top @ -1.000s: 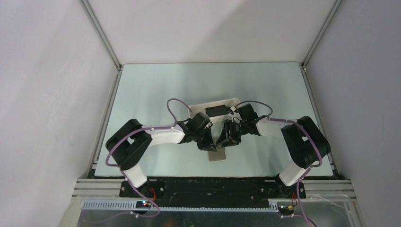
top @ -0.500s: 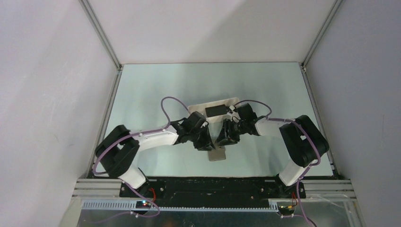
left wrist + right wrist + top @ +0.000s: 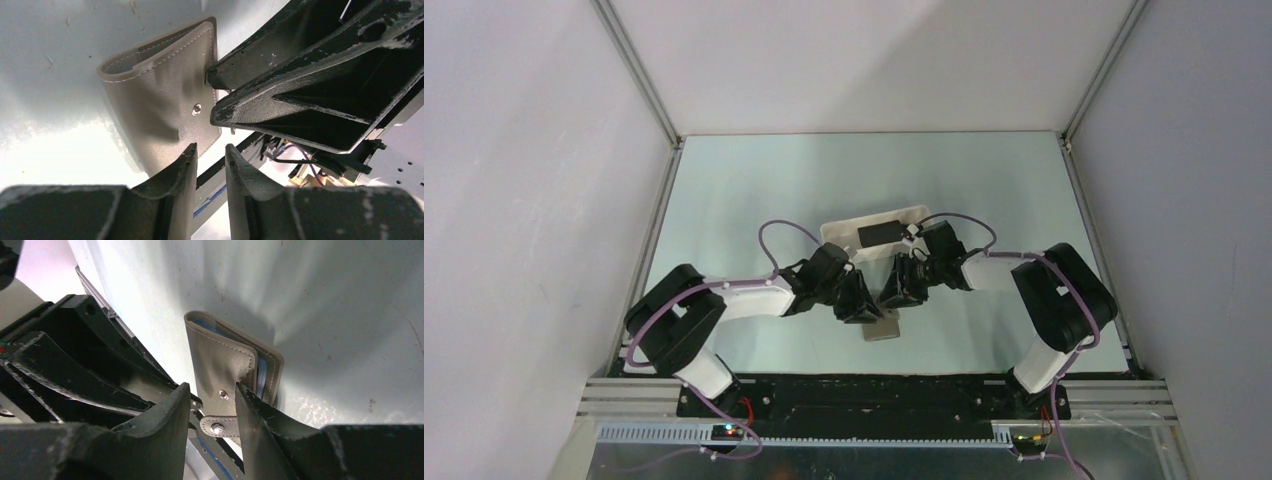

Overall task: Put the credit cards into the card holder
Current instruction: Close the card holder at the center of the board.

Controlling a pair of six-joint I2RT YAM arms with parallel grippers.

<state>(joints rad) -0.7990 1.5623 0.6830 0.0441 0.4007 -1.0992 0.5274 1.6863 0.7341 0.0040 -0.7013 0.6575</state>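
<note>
Meeting at the lower middle of the overhead view, both arms crowd the wallet (image 3: 155, 100) on the table (image 3: 754, 190). The left gripper (image 3: 211, 150) sits at the wallet's upper-left edge, its fingers a little apart with nothing between them. The right gripper (image 3: 212, 389) has its fingers apart at the wallet's front flap, and the flap is lifted so the blue lining peeks out at the fold. Higher up, near the centre, one black card (image 3: 879, 232) lies in the white tray (image 3: 839, 232), just beyond the grippers.
</note>
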